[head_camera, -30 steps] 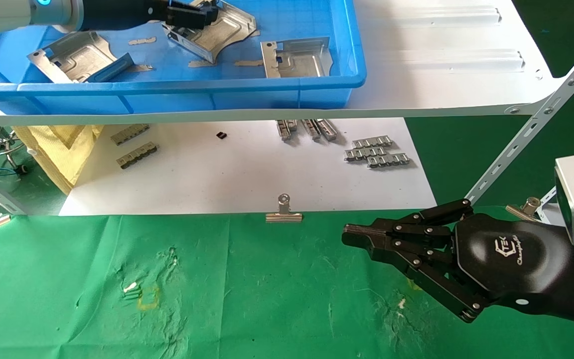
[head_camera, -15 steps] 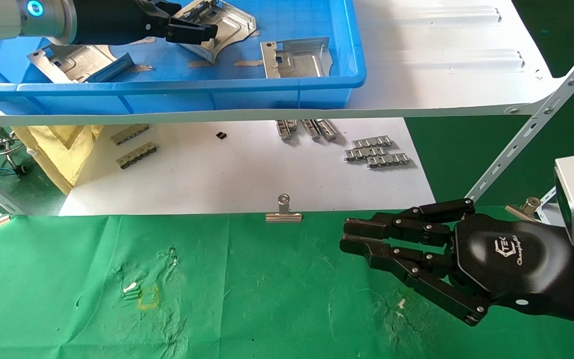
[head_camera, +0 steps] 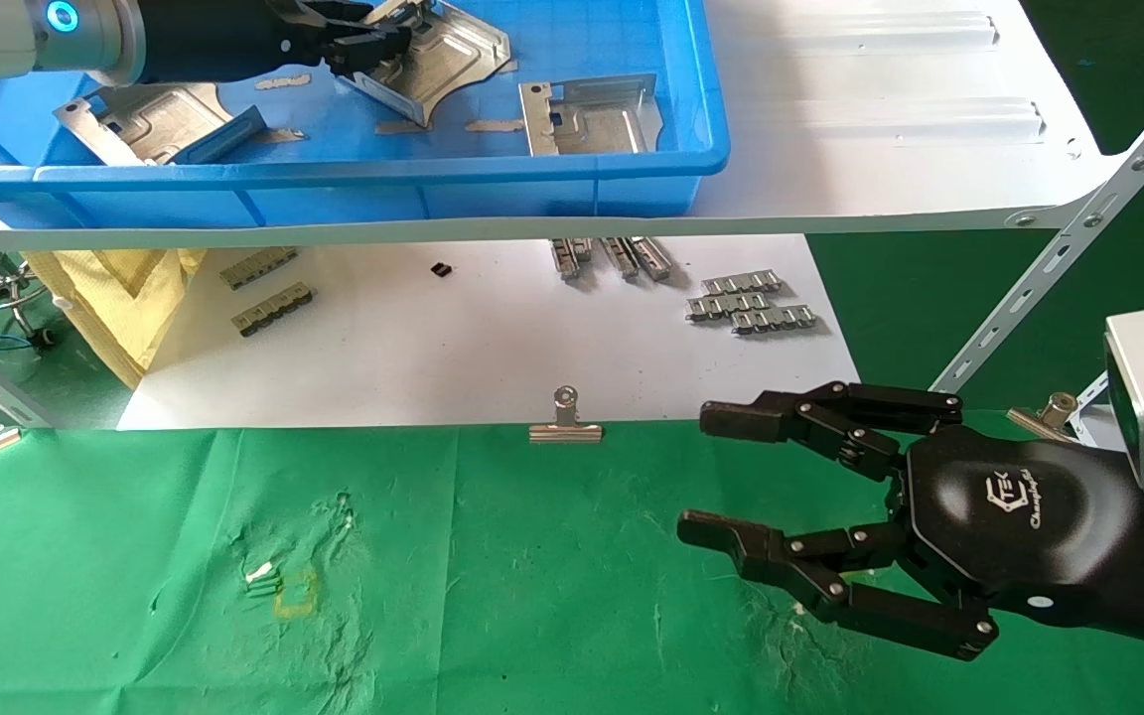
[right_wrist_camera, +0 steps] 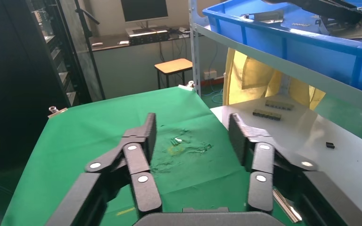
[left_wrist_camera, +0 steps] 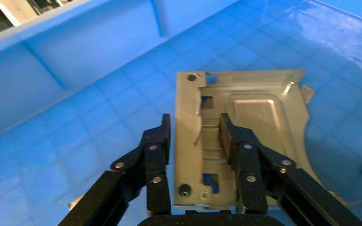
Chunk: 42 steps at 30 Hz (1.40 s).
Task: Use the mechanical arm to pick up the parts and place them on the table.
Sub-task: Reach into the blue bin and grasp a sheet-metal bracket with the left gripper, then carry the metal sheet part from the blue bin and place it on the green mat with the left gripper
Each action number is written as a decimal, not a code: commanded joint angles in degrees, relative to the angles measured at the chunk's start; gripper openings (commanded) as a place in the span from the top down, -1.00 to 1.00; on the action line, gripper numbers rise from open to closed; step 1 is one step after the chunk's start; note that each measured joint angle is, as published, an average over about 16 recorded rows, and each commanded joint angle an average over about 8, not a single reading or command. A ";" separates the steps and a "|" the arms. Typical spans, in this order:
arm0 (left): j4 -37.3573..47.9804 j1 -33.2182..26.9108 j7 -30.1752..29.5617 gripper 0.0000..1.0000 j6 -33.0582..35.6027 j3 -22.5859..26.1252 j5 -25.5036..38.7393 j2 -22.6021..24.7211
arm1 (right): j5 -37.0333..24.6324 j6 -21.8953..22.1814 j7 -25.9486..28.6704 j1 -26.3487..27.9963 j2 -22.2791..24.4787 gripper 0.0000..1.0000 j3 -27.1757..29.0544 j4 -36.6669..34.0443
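My left gripper [head_camera: 373, 45] is open inside a blue bin [head_camera: 433, 179] on the shelf. In the left wrist view [left_wrist_camera: 194, 125] its fingers straddle the flanged edge strip of a silver part [left_wrist_camera: 254, 113]. One finger is on the plate and the other is just off its edge. That part [head_camera: 453, 50] lies tilted at the bin's back. Two more parts [head_camera: 160, 114] [head_camera: 592, 117] lie in the bin. My right gripper [head_camera: 706, 472] is open and empty, high over the green table [head_camera: 493, 576]. It also shows in the right wrist view [right_wrist_camera: 192, 125].
The white shelf [head_camera: 880, 119] overhangs a white paper sheet [head_camera: 483, 338] with grey clip strips [head_camera: 751, 303]. A silver binder clip [head_camera: 565, 422] sits at the paper's front edge. A slanted shelf strut [head_camera: 1059, 268] stands at the right and yellow cloth [head_camera: 115, 298] at the left.
My right gripper has opened from shut, staying over the table. My left gripper has drawn back a little to the left over the tilted part in the bin.
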 commanded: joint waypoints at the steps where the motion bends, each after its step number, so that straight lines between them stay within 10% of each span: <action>1: 0.08 0.00 0.25 1.00 -0.59 -0.04 -0.04 0.08 | 0.00 0.00 0.00 0.00 0.00 -1.00 0.00 0.00; 12: -1.11 -1.16 2.00 1.00 3.30 -2.00 -2.90 -2.27 | 0.00 0.00 0.00 0.00 0.00 -1.00 0.00 0.00; 26: -9.19 4.20 16.09 1.00 39.73 -8.55 -14.88 -14.42 | 0.00 0.00 0.00 0.00 0.00 -1.00 0.00 0.00; 42: -40.10 24.79 24.72 1.00 41.40 2.90 -30.84 -32.22 | 0.00 0.00 0.00 0.00 0.00 -1.00 0.00 0.00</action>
